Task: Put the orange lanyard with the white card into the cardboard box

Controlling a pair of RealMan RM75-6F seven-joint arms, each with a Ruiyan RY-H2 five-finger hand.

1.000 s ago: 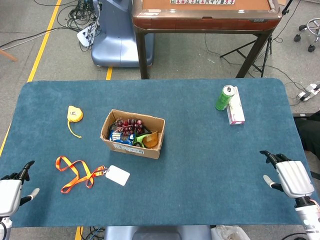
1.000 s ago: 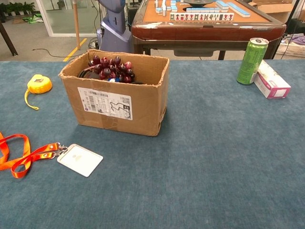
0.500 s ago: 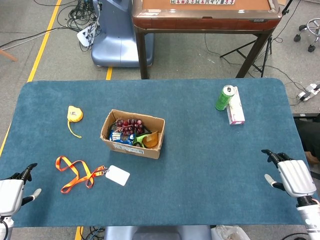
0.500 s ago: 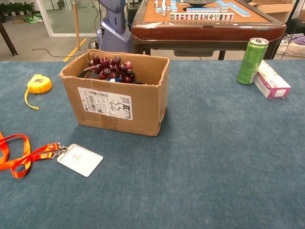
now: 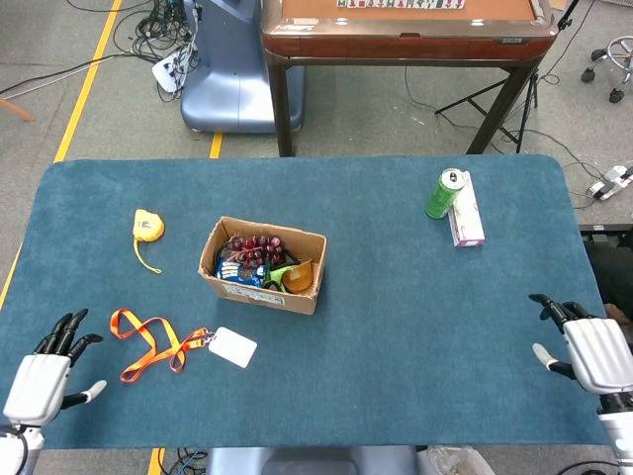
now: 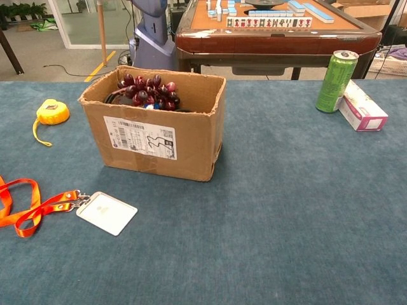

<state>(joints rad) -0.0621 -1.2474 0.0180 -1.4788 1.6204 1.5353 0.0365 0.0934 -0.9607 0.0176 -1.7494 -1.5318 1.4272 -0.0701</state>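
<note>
The orange lanyard [image 5: 146, 341] lies flat on the blue table, left of centre, clipped to its white card [image 5: 232, 346]; the chest view shows the lanyard [image 6: 28, 206] and card [image 6: 107, 213] at lower left. The open cardboard box [image 5: 262, 264] stands just behind the card, with grapes and other items inside; its labelled front [image 6: 152, 136] faces the chest camera. My left hand [image 5: 45, 381] hovers open at the table's near left corner, a short way left of the lanyard, fingers spread. My right hand [image 5: 593, 354] is open at the near right edge, far from everything.
A yellow tape measure [image 5: 147, 227] lies behind the lanyard at the left. A green can [image 5: 444, 193] and a pink-and-white carton [image 5: 466, 210] stand at the back right. A wooden game table [image 5: 406, 30] and a blue machine base [image 5: 232, 69] stand beyond the table's far edge.
My left hand has moved in over the table corner toward the lanyard, fingers now spread. My right hand has drifted slightly right and nearer the edge. The objects have not moved.
</note>
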